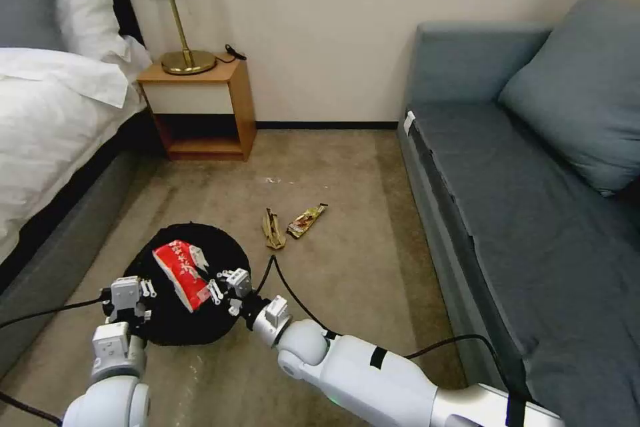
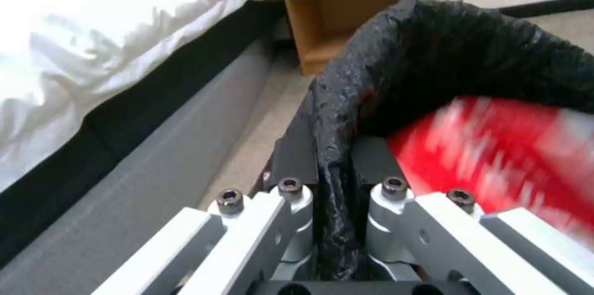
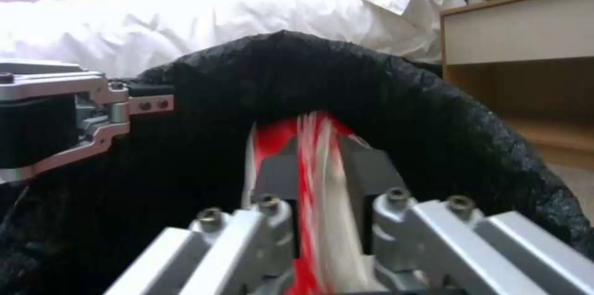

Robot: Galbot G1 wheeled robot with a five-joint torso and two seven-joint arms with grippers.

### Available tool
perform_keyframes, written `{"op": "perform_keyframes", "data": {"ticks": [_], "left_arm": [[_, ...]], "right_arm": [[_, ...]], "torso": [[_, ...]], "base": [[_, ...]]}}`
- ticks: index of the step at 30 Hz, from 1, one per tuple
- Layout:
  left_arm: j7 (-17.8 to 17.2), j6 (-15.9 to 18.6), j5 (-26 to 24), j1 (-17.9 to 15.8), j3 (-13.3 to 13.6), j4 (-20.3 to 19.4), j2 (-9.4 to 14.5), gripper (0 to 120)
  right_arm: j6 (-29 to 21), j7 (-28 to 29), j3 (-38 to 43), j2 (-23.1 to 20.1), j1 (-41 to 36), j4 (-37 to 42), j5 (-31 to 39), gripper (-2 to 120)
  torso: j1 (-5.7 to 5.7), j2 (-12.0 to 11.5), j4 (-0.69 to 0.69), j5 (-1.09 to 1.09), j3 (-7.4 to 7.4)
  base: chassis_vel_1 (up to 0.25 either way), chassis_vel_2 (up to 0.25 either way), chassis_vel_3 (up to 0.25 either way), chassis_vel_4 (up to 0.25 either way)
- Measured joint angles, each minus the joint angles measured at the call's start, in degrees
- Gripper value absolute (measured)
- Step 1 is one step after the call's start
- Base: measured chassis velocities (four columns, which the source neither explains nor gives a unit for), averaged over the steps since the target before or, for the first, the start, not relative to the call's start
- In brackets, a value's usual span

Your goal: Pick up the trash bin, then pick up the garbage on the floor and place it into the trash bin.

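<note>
While the left gripper (image 2: pixel 334 179) is pinched on the liner rim of the one trash bin (image 1: pixel 167 320), the right gripper (image 1: pixel 217 287) is letting go of one red-and-white wrapper (image 1: pixel 181 273) right over its mouth. Two more bits sit on the floor (image 1: pixel 347 280): a banana peel (image 1: pixel 272 229) and a snack wrapper (image 1: pixel 306 220), seen from the head view, whereas the wrist views show both grippers close up.
</note>
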Motion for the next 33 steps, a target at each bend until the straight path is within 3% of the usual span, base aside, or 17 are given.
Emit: {"op": "perform_keyframes", "data": {"ticks": [8, 10, 14, 18, 21, 23, 28, 31, 33], "left_arm": [[0.02, -0.57, -0.14, 0.29, -0.21, -0.27, 0.04, 7], [0.02, -0.58, -0.14, 0.35, -0.22, -0.27, 0.04, 7], [0.02, -0.6, -0.15, 0.39, -0.27, -0.27, 0.12, 7], [0.03, -0.6, -0.18, 0.29, -0.3, -0.27, 0.42, 7], [0.02, -0.6, -0.31, 0.26, -0.38, -0.27, 0.74, 7], [0.02, -0.6, -0.78, 0.21, -0.49, -0.23, 1.13, 7], [0.01, -0.61, -1.77, -0.11, -0.71, 0.27, 1.76, 7], [-0.02, -0.61, -2.71, -0.17, -1.03, 0.39, 2.36, 7], [-0.02, -0.61, -2.87, -0.12, -1.09, 0.39, 2.52, 7]], "right_arm": [[-1.2, 0.59, 2.61, -0.6, -1.17, 2.64, -0.17, 56], [-1.28, 0.61, 3.46, -1.05, -1.28, 3.44, -0.31, 59], [-1.45, 1.68, 7.08, -3.81, -2.14, 6.98, -1.59, 73], [-1.98, 11.73, 14.32, -9.8, -6.91, 14.97, -9.68, 89], [-2.52, 12.67, 18.4, -12.97, -10.76, 18.9, -12.24, 98], [-2.99, 9.9, 23.11, -16.42, -15.85, 23.29, -13.58, 99], [-2.95, 7.34, 29.35, -19.11, -23.89, 29.15, -16.28, 100], [-1.31, 13.04, 36.95, -17.45, -32.59, 33.14, -26.92, 100], [-1.15, 13.6, 38.77, -16.88, -34.62, 34.02, -28.79, 100]], "torso": [[0.0, 0.0, 0.0, 0.01, 0.0], [0.0, 0.0, 0.0, 0.01, 0.0], [0.0, 0.0, 0.01, 0.01, 0.0], [0.0, 0.0, 0.0, 0.03, 0.0], [0.0, 0.0, 0.0, 0.03, 0.0], [0.0, 0.0, -0.03, 0.02, 0.0], [0.0, 0.0, -0.02, 0.02, 0.0], [0.0, 0.01, 0.0, 0.02, -0.01], [0.0, 0.01, 0.0, 0.02, -0.01]], "base": [[0.0, 0.0, 0.0, 0.0], [0.0, 0.0, 0.0, 0.0], [0.0, 0.0, 0.0, 0.0], [0.0, 0.0, 0.0, 0.0], [0.0, 0.0, 0.0, 0.0], [0.0, 0.0, 0.0, 0.0], [0.0, 0.0, 0.0, 0.0], [0.0, 0.0, 0.0, 0.0], [0.0, 0.0, 0.0, 0.0]]}}
